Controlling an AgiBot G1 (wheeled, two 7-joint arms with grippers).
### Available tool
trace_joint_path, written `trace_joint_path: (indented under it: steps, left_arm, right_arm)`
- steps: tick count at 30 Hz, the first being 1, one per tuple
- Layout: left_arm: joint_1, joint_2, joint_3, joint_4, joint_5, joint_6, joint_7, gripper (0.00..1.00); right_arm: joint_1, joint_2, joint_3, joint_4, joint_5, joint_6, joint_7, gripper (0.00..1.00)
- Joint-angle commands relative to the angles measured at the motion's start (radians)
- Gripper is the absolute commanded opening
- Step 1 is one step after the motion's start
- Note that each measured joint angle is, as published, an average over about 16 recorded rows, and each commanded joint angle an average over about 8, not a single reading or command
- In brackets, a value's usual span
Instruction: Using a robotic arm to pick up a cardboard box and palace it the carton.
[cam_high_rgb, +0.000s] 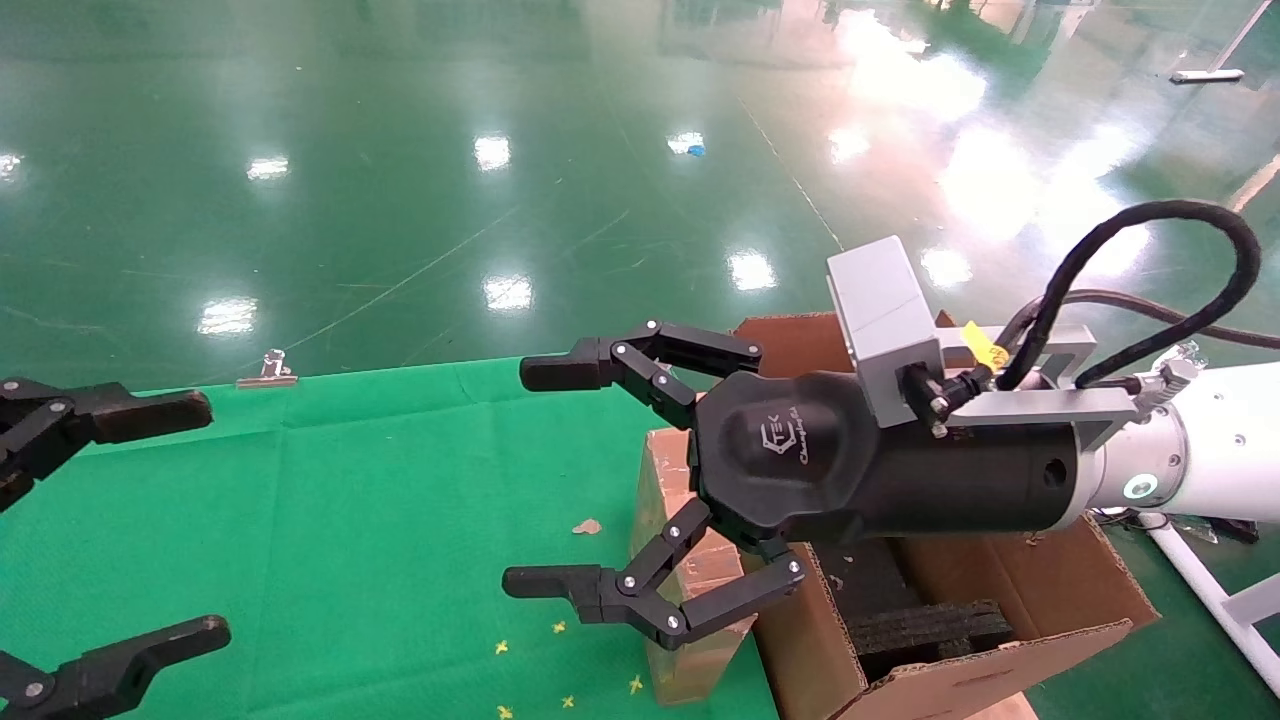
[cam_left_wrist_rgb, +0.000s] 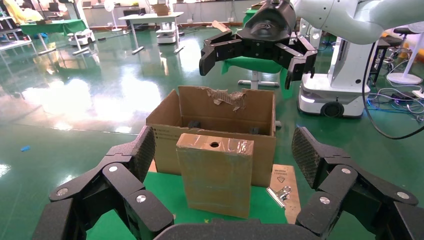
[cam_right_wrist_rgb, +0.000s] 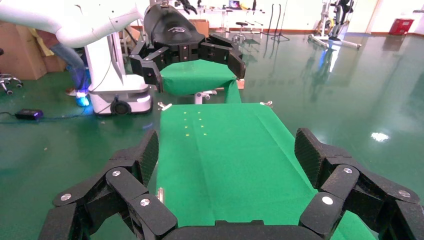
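Around the carton (cam_high_rgb: 960, 620) you have green cloth (cam_high_rgb: 380, 520) and glossy floor (cam_high_rgb: 450, 150); the right gripper (cam_high_rgb: 540, 480) hovers beside it, gaping, empty

Brown cardboard box (cam_left_wrist_rgb: 215, 174), green cloth (cam_high_rgb: 380, 520)
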Motion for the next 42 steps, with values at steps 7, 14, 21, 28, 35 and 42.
trace_joint_path:
  steps: [7,14,21,28,35,42]
  left_arm:
    - [0.000,0.000,0.000,0.000,0.000,0.000,0.000,1.00]
    - [0.000,0.000,0.000,0.000,0.000,0.000,0.000,1.00]
    - [0.000,0.000,0.000,0.001,0.000,0.000,0.000,1.00]
    - [-0.001,0.000,0.001,0.001,0.000,0.000,0.001,1.00]
    - [-0.001,0.000,0.002,0.001,-0.001,0.000,0.001,1.00]
    - [-0.001,0.000,0.002,0.001,-0.001,0.000,0.001,1.00]
  right_arm:
    - [0.000,0.000,0.000,0.000,0.000,0.000,0.000,1.00]
    - [0.000,0.000,0.000,0.000,-0.001,0.000,0.000,1.00]
    - [0.023,-0.003,-0.031,0.020,-0.062,0.015,0.031,1.00]
    - [0.163,-0.059,-0.161,0.059,-0.299,-0.002,0.136,1.00]
    - [0.391,-0.202,-0.385,0.061,-0.625,-0.069,0.280,1.00]
    - [0.593,-0.289,-0.592,0.060,-0.801,-0.086,0.393,1.00]
